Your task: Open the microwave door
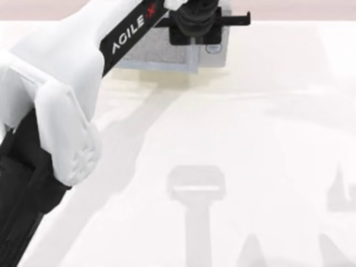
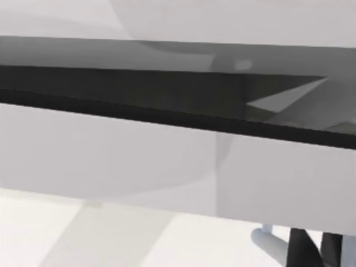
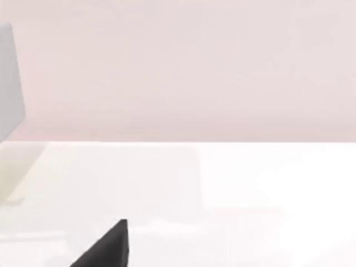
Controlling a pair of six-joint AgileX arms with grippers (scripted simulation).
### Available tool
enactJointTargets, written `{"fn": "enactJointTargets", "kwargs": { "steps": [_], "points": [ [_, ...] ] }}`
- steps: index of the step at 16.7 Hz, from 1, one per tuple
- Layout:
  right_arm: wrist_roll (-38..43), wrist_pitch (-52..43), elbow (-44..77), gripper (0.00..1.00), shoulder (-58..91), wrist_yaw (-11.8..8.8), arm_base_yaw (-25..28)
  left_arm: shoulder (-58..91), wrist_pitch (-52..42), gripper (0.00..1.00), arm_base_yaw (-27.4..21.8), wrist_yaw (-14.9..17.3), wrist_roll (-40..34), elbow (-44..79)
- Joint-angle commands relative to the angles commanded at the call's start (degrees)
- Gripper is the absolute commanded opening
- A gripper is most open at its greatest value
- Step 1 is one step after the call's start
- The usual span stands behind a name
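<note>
The light-grey microwave (image 1: 214, 33) stands at the table's far edge, top centre. Its door (image 1: 158, 55) has a speckled mesh window and a pale handle (image 1: 196, 55) beside the knob panel (image 1: 213, 49). My left gripper (image 1: 196, 25) hangs over that handle edge. In the left wrist view the door (image 2: 167, 161) stands slightly ajar, with a dark gap (image 2: 139, 92) between it and the microwave body (image 2: 167, 53). The left gripper (image 2: 321, 245) has its fingers (image 2: 303, 250) close together, tips hidden behind the door's edge. The right gripper (image 3: 158, 260) is parked over bare table; one finger (image 3: 108, 250) shows.
My left arm's white link (image 1: 61, 94) crosses the top view's left side from the near edge to the microwave. A corner of the microwave (image 3: 8, 83) shows in the right wrist view. Pale table (image 1: 250, 139) spreads in front of the microwave.
</note>
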Motion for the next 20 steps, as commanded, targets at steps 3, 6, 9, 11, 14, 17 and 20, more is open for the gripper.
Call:
{"fn": "enactJointTargets", "kwargs": {
  "steps": [3, 6, 9, 11, 14, 17, 20],
  "points": [
    [0.00, 0.00, 0.00, 1.00, 0.00, 0.00, 0.00, -0.30, 0.76, 0.00, -0.46, 0.22, 0.20, -0.95],
    [0.00, 0.00, 0.00, 1.00, 0.00, 0.00, 0.00, -3.74, 3.87, 0.00, -0.10, 0.68, 1.76, -6.85],
    [0.00, 0.00, 0.00, 1.00, 0.00, 0.00, 0.00, -8.08, 7.99, 0.00, 0.16, 1.61, 3.82, -15.71],
    [0.00, 0.00, 0.00, 1.00, 0.00, 0.00, 0.00, -10.42, 10.31, 0.00, 0.24, 2.14, 4.94, -19.73],
    [0.00, 0.00, 0.00, 1.00, 0.00, 0.00, 0.00, -11.51, 11.34, 0.00, 0.30, 2.39, 5.45, -21.32],
    [0.00, 0.00, 0.00, 1.00, 0.00, 0.00, 0.00, -11.51, 11.34, 0.00, 0.30, 2.39, 5.45, -21.32],
    [0.00, 0.00, 0.00, 1.00, 0.00, 0.00, 0.00, -11.51, 11.34, 0.00, 0.30, 2.39, 5.45, -21.32]
  ]
}}
